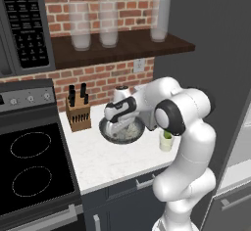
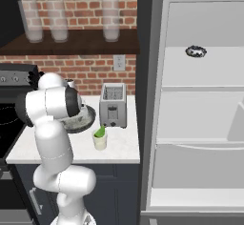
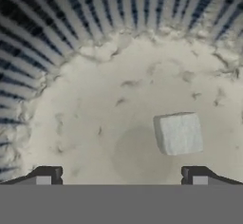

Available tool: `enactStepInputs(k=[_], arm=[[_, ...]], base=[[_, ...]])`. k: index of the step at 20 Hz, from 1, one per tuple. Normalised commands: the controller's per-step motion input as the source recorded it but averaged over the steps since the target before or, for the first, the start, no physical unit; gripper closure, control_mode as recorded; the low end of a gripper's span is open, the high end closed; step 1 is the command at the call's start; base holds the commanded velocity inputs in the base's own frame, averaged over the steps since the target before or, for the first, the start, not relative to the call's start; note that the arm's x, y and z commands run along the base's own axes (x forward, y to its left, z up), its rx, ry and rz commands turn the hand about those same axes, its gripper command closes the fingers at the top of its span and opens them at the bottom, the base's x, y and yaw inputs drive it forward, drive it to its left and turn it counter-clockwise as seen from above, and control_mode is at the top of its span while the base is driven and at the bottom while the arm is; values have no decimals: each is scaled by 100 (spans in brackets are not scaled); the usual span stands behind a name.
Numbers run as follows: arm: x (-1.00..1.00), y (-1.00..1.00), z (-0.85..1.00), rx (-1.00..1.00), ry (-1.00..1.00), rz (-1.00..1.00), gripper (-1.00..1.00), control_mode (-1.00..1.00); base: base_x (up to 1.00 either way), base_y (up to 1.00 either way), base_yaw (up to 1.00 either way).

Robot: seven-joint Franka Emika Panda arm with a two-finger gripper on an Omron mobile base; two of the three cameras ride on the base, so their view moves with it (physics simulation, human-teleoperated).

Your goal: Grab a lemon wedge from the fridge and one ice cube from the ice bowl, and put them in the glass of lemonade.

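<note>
Gripper [image 3: 121, 175] wide open, empty, above ice bowl [image 3: 71, 33]; we judge it's lining up on 1 ice cube [image 3: 178, 133], offset right.

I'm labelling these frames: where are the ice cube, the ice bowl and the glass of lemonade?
ice cube [image 3: 178, 133]: hand view, its top face.
ice bowl [image 1: 109, 135]: left base view, its dark front rim.
glass of lemonade [image 2: 99, 141]: right base view, its side wall.

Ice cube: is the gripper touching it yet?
Apart. In the hand view the ice cube lies on the ice bowl floor, beyond the open gripper fingertips.
</note>
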Motion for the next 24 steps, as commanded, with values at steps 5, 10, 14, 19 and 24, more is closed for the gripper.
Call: enactStepInputs(k=[5,10,14,19,24], arm=[[13,-23,0,3,0,0,-100,-100],[0,-3,-4,1,1,5,-100,-100],[0,0,-4,0,0,14,-100,-100],[-12,0,-1,0,0,16,-100,-100],[-1,0,-9,0,0,15,-100,-100]], base=[[0,0,0],[0,0,0],[0,0,0],[0,0,0],[0,0,0]])
